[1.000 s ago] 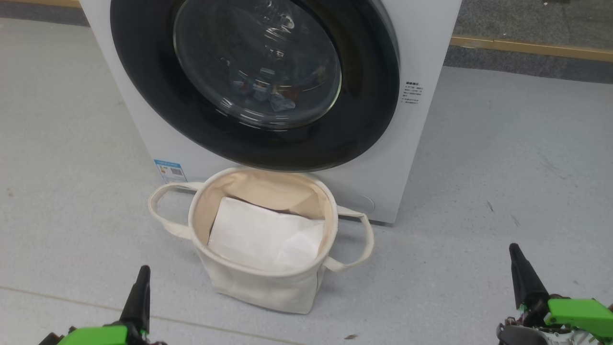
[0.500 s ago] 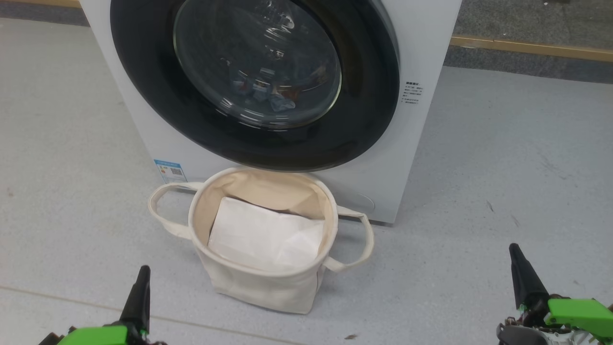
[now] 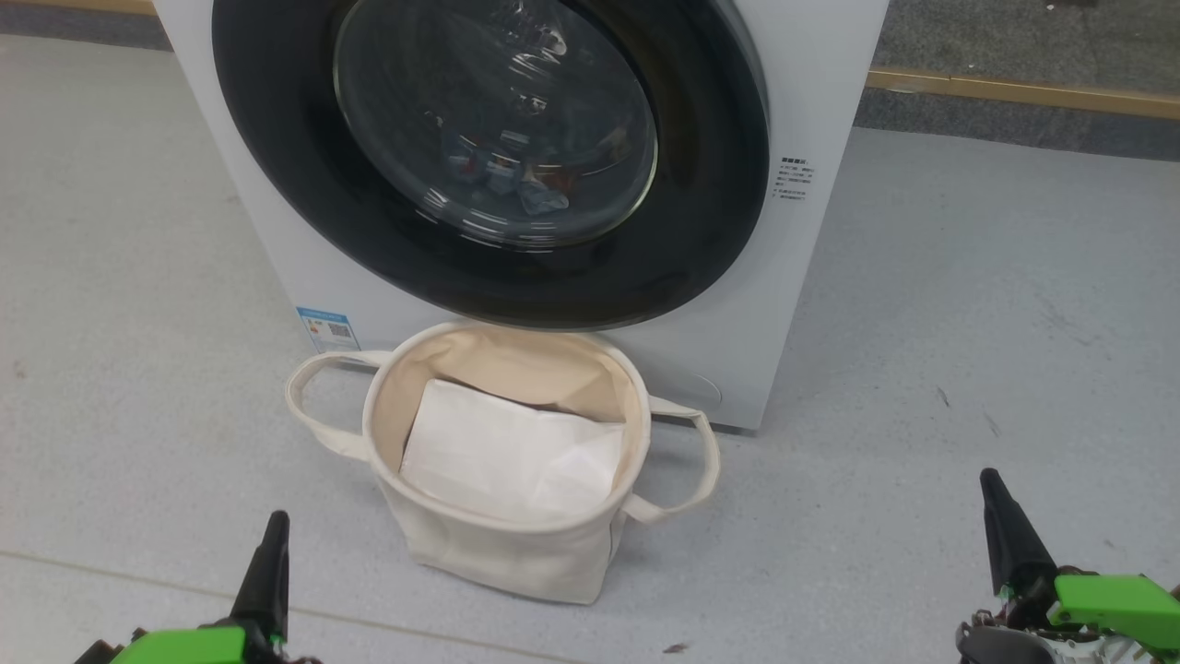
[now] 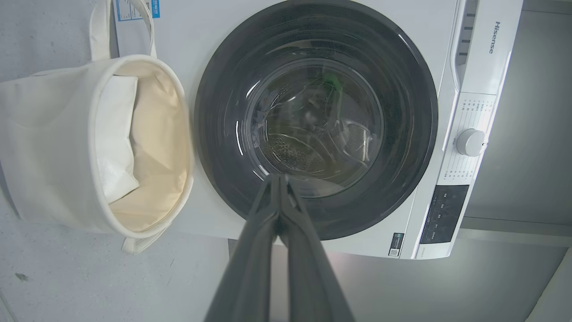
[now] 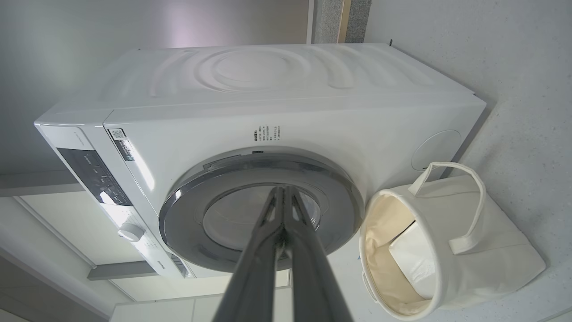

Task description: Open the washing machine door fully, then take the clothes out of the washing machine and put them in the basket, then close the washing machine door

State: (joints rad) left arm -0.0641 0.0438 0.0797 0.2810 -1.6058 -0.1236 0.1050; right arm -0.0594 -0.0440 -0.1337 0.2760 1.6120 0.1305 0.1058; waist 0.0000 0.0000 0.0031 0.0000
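Observation:
The white washing machine (image 3: 793, 83) stands ahead with its round black door (image 3: 304, 212) closed flat against the front. Through the glass porthole (image 3: 498, 120) some blue and orange cloth, the clothes (image 3: 516, 180), shows dimly low in the drum. The cream canvas basket (image 3: 502, 553) stands on the floor right below the door, a plain white sheet (image 3: 507, 452) lying in it. My left gripper (image 3: 267, 558) is shut at the lower left, well short of the basket. My right gripper (image 3: 1005, 526) is shut at the lower right. Door (image 4: 402, 89) and basket (image 4: 44, 143) appear beyond the closed left gripper (image 4: 279, 179); the right gripper (image 5: 283, 190) is closed too.
Grey speckled floor (image 3: 968, 304) spreads on both sides of the machine. A wooden strip and dark band (image 3: 1014, 92) run along the wall base behind. The control panel with its white knob (image 4: 469, 142) sits at the machine's top front.

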